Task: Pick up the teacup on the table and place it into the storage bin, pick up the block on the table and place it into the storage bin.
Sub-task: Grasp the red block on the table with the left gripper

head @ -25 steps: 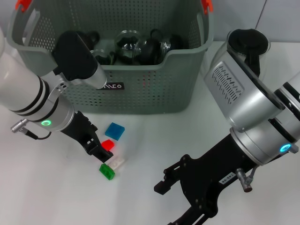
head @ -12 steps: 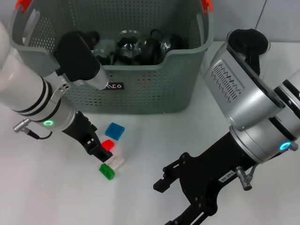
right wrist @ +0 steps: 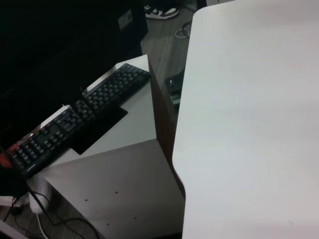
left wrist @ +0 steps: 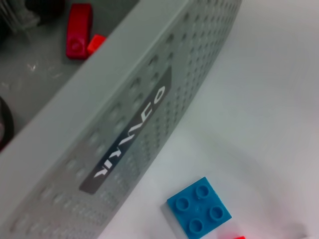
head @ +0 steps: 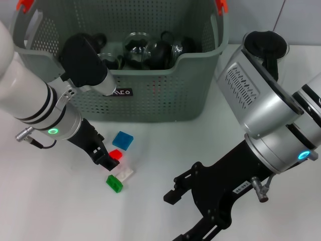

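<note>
Blocks lie on the white table (head: 60,211) just in front of the storage bin (head: 150,95): blue block (head: 123,140), red block (head: 115,154), white block (head: 123,174), green block (head: 114,183). The left pincer (head: 107,161) sits low at the red block; whether its tips are closed on it cannot be told. A clean grasp would need a square, centred closure, then a lift clear of the bin's front wall. The right pincer (head: 193,211) hangs spread and empty, partly cut off. Glassware fills the bin; no teacup can be singled out.
</note>
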Motion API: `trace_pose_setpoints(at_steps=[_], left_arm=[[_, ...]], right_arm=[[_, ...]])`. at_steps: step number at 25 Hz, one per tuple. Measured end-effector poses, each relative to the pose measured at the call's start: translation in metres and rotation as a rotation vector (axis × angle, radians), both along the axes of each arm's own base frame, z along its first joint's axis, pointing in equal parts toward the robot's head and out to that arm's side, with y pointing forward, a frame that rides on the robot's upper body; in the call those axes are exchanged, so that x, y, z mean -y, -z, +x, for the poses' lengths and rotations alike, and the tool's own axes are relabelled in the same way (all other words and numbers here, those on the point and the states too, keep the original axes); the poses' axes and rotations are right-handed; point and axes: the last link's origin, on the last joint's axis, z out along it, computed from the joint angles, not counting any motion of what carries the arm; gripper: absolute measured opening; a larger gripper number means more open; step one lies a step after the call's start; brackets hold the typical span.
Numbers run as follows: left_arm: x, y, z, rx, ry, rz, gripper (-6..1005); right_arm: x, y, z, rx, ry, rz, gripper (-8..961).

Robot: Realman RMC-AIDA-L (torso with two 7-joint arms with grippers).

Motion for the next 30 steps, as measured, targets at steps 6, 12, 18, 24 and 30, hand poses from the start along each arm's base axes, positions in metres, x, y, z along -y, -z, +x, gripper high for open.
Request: trace_pose_setpoints(at_steps=[6, 12, 18, 24, 30], left_arm=[[0.001, 0.001, 0.002, -0.004, 0.003, -0.013, 784], [0.003, 0.005, 0.003, -0.013, 0.008, -0.028, 629], [0.003, 0.006, 0.003, -0.013, 0.007, -0.024, 566], [0.003, 0.007, 0.004, -0.017, 0.014, -0.028, 535], [0.005, 0.012, 0.005, -0.043, 0.024, -0.04, 415]], right_arm=[[0.0, 0.0, 0.0, -0.001, -0.001, 0.0, 882], [0.0, 0.0, 0.001, -0.002, -0.004, -0.001, 882], [0.0, 0.0, 0.001, -0.004, -0.002, 0.001, 882], [0.0, 0.0, 0.002, -0.006, 0.002, 0.004, 883], [0.0, 0.0, 0.003, -0.008, 0.006, 0.006, 883]])
